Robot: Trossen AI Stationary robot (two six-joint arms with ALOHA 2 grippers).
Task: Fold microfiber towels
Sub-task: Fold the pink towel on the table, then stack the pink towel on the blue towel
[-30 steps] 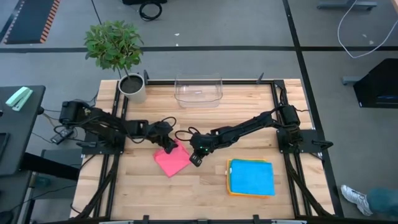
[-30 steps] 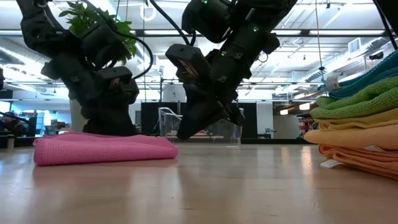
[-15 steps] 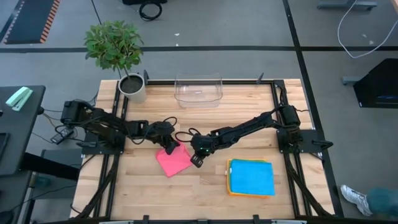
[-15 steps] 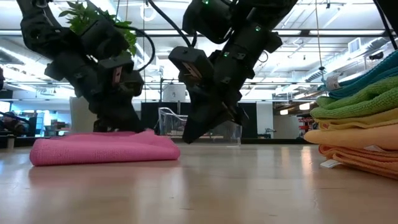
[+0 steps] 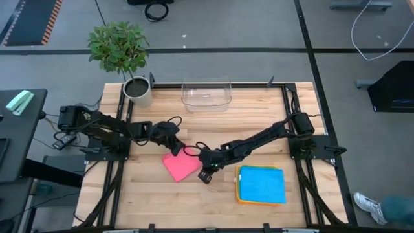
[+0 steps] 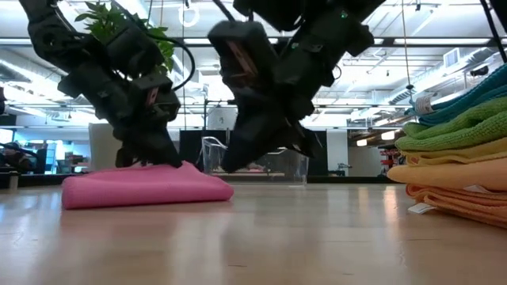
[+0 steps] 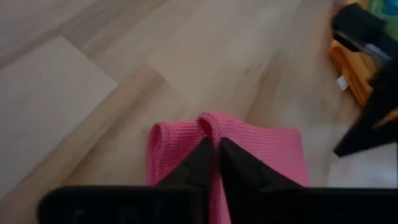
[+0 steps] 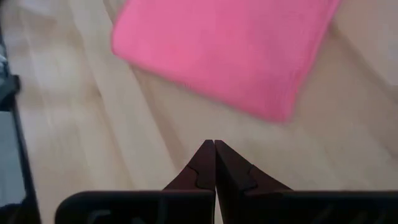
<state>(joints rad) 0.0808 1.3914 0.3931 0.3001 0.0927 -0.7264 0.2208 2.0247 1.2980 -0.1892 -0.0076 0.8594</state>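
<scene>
A pink microfiber towel (image 5: 181, 166) lies folded on the wooden table, left of centre; it also shows in the low view (image 6: 146, 186). My left gripper (image 5: 173, 150) is at the towel's far edge, shut on it. My right gripper (image 5: 206, 173) is shut and empty just right of the towel, low over the wood; its wrist view shows the towel (image 8: 230, 56) ahead of its fingertips (image 8: 214, 146), apart from them. A stack of folded towels with a blue one on top (image 5: 261, 184) lies at the near right. My left gripper pinches a small raised fold at the pink towel's far edge (image 7: 211, 126) between its two fingers (image 7: 202, 158). The fingers slant down from the table's far left. The cloth bulges in a loop just past the fingertips. The rest of the towel lies flat on the table.
A clear plastic bin (image 5: 207, 92) stands at the far edge's middle, a potted plant (image 5: 137, 90) at the far left corner. The towel stack (image 6: 459, 158) rises at the low view's right. Bare wood lies along the near edge.
My right gripper has drawn back toward the table's near edge, away from the pink towel's right side. My left gripper has stayed at the towel's far edge, and the towel has shifted a little toward the table's right.
</scene>
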